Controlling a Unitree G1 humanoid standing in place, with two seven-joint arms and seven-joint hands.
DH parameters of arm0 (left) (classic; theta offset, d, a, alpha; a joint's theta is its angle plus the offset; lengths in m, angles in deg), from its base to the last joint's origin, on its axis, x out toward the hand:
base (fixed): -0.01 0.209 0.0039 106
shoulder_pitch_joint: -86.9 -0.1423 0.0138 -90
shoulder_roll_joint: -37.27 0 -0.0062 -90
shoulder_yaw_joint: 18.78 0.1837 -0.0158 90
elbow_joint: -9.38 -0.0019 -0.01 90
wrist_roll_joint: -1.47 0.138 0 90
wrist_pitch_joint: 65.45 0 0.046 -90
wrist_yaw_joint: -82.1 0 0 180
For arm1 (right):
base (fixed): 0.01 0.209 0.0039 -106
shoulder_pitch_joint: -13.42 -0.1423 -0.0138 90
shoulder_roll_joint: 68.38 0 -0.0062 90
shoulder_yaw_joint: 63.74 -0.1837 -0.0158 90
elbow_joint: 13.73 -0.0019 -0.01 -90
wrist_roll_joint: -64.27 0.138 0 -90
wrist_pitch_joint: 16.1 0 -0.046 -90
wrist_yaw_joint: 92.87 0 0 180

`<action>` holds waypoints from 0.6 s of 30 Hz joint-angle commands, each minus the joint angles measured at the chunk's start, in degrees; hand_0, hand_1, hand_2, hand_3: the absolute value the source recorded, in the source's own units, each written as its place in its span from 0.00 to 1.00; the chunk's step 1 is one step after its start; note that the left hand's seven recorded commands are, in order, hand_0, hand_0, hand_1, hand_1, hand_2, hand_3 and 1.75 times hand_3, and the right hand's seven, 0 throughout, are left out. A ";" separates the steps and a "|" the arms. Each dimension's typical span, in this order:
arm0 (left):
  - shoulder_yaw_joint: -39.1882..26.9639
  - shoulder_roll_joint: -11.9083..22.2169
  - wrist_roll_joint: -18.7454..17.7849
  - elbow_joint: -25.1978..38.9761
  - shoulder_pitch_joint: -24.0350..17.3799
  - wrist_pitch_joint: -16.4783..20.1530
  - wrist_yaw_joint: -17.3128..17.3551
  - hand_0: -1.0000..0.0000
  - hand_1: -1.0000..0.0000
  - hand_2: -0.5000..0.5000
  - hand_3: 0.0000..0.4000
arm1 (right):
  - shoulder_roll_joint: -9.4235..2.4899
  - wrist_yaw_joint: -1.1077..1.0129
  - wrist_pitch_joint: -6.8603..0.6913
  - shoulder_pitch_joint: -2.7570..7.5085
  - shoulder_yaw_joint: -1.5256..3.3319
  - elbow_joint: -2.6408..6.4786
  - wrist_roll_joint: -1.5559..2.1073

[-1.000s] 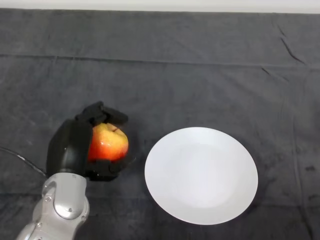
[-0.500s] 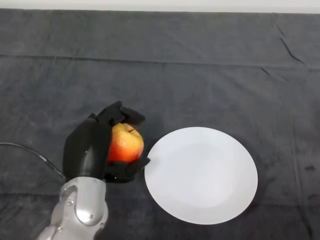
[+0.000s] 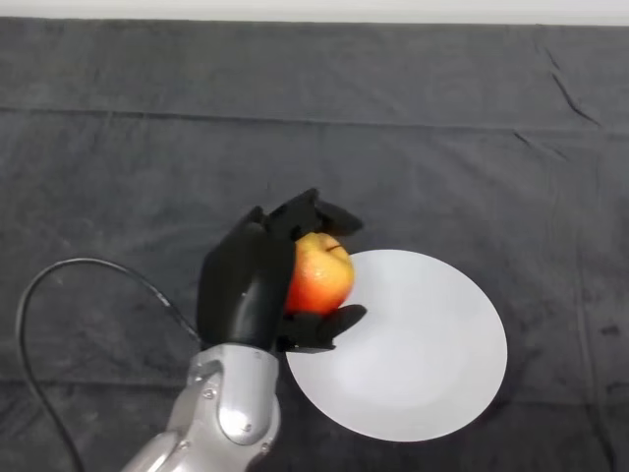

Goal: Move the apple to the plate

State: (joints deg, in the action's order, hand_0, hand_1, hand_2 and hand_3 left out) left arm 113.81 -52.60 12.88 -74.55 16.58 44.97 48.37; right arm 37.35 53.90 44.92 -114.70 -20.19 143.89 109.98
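Observation:
A red and yellow apple (image 3: 320, 274) is held in my black left hand (image 3: 248, 285), whose fingers curl over its top and whose thumb lies under it. The hand carries the apple over the left edge of a round white plate (image 3: 423, 344) that lies on the dark cloth. The apple's left side is hidden by the hand. The silver-grey forearm (image 3: 228, 418) comes in from the lower left.
The dark cloth (image 3: 295, 147) covers the whole table, with a fold line running across the far part. A pale strip shows at the far edge along the top of the view.
My left hand has moved to the right with the apple in it, from well left of the plate to over the plate's left edge.

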 commanded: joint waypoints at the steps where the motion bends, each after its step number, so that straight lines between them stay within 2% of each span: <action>1: 1.47 -0.08 -1.02 -2.23 3.38 -1.83 -1.53 0.00 0.00 0.50 1.00 | 1.50 -0.16 0.02 1.35 -0.92 0.01 -0.22; 7: 5.07 -0.34 -3.69 -5.16 5.15 -3.63 -2.70 0.00 0.00 0.50 1.00 | 1.54 -0.20 0.02 1.31 -0.93 0.11 -0.23; 18: 9.61 -0.24 -8.14 -8.77 7.46 -5.52 -2.59 0.00 0.00 0.50 1.00 | 1.61 -0.28 0.02 1.25 -0.94 0.28 -0.24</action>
State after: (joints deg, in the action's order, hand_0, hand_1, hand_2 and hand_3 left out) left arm 122.88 -53.38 4.90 -81.26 19.91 40.93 46.42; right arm 37.36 53.90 44.92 -114.70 -20.20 143.90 109.98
